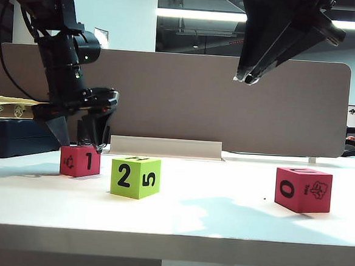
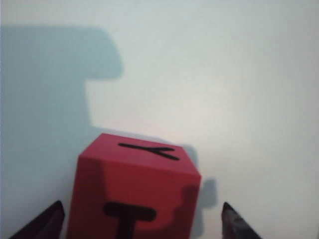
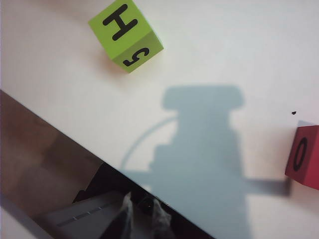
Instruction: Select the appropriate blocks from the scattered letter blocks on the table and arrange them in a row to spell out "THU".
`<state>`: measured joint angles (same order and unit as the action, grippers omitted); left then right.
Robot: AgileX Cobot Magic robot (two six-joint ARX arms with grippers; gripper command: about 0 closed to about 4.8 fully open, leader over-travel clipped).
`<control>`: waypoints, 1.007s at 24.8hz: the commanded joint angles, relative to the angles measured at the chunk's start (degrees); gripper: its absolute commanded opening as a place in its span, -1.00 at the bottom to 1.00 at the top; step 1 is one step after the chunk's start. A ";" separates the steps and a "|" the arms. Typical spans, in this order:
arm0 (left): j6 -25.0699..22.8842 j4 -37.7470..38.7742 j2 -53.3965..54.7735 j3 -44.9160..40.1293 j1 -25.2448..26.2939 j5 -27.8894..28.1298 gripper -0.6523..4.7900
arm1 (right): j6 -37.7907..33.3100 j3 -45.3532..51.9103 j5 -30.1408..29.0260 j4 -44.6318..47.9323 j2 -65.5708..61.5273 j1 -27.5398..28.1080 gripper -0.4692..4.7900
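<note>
above table (image 1: 232,225): left tool (image 1: 79,137), right tool (image 1: 247,79)

Three letter blocks (image 1: 135,177) in a row on table (image 1: 220,218).

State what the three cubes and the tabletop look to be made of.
The left red block, between the left gripper's open fingers, the green block and the right red block: probably foam, matte, slightly soft edges, printed black characters. The table: smooth white laminate or painted board, faint sheen; core not visible. The right gripper hangs slightly open above.
</note>
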<state>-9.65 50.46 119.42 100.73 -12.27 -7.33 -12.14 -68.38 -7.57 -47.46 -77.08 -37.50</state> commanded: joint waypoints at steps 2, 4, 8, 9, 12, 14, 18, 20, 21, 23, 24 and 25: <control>-0.48 0.57 0.13 0.09 -0.11 1.29 0.70 | -0.09 -0.24 -0.04 -0.20 0.17 -0.04 -0.61; -0.46 0.79 0.13 0.09 -0.11 1.29 0.67 | -0.09 -0.24 -0.04 -0.22 0.17 -0.04 -0.62; -0.42 1.79 0.13 0.09 -0.11 1.29 0.34 | -0.09 -0.24 -0.04 -0.22 0.17 -0.04 -0.62; -0.42 2.08 0.13 0.09 -0.11 1.27 0.34 | -0.09 -0.24 -0.04 -0.24 0.17 -0.04 -0.62; -0.24 3.23 0.13 0.09 -0.11 1.16 0.34 | -0.09 -0.24 -0.04 -0.24 0.17 -0.04 -0.62; 0.87 4.85 0.11 0.11 -0.13 0.83 0.34 | -0.09 -0.24 -0.04 -0.20 0.17 -0.04 -0.62; 1.55 6.88 0.11 0.11 -0.20 0.44 0.16 | -0.09 -0.24 -0.04 -0.13 0.17 -0.04 -0.62; 1.57 6.73 0.11 0.11 -0.22 0.07 0.13 | -0.09 -0.24 -0.04 -0.15 0.17 -0.04 -0.62; 1.57 6.36 0.11 0.11 -0.22 -0.55 0.13 | -0.09 -0.24 -0.04 -0.17 0.17 -0.04 -0.62; 1.66 5.70 0.11 0.11 -0.22 -1.86 0.13 | -0.09 -0.24 -0.04 -0.22 0.17 -0.04 -0.62; 1.79 5.42 0.11 0.11 -0.22 -1.99 0.15 | -0.09 -0.24 -0.04 -0.26 0.17 -0.04 -0.62; 1.86 5.31 0.11 0.11 -0.22 -2.14 0.15 | -0.09 -0.24 -0.07 -0.31 0.17 -0.04 -0.62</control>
<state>-8.03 56.36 119.66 100.77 -12.40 -8.62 -12.14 -68.38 -7.55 -47.92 -77.08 -37.50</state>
